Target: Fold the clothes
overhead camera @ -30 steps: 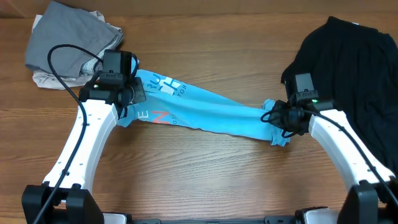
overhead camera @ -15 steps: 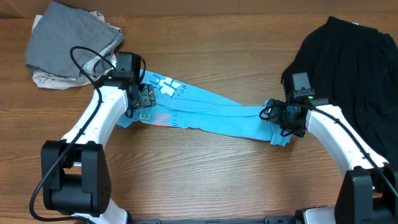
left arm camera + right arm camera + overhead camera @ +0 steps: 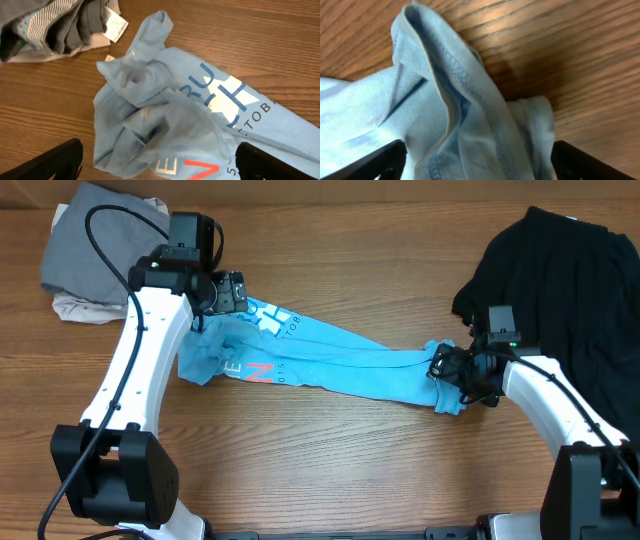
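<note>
A light blue T-shirt [image 3: 340,365] with printed letters lies stretched in a twisted band across the table. Its left end [image 3: 145,100] is crumpled in a heap. My left gripper [image 3: 232,294] hovers over that end, open, both fingers [image 3: 50,162] wide apart and nothing held between them. At the shirt's right end my right gripper [image 3: 452,376] stands open too. The bunched hem [image 3: 470,135] lies loose between its spread fingers [image 3: 592,162].
A pile of grey clothes [image 3: 110,245] with a white tag [image 3: 116,25] sits at the far left corner. A black garment [image 3: 560,290] covers the far right. Bare wooden table [image 3: 320,470] runs along the front.
Both grippers have opened and let go of the blue shirt. The left arm has lifted and drawn back toward the far side, and the shirt's left end has dropped into a crumple.
</note>
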